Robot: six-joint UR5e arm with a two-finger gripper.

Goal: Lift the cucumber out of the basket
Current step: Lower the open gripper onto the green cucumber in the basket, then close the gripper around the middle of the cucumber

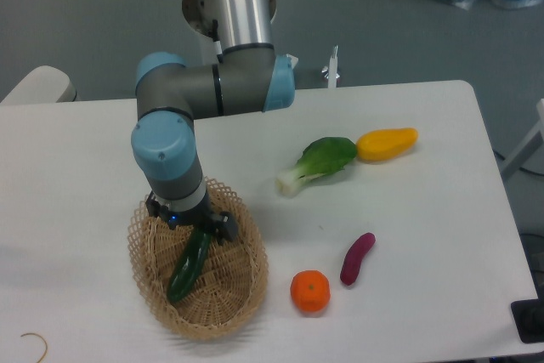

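The dark green cucumber (187,268) lies slanted inside the tan wicker basket (249,288) at the front left of the table. My gripper (191,223) points straight down over the basket's far half. Its two dark fingers hang above and to each side of the cucumber's upper end, which the wrist partly hides. The jaws are spread wide and open, and I see no contact with the cucumber.
Right of the basket lie an orange (310,291), a small purple eggplant-like piece (357,258), a leafy bok choy (319,161) and a yellow fruit (387,144). A thin curved wire (36,343) sits at the front left edge. The arm's base stands behind the table.
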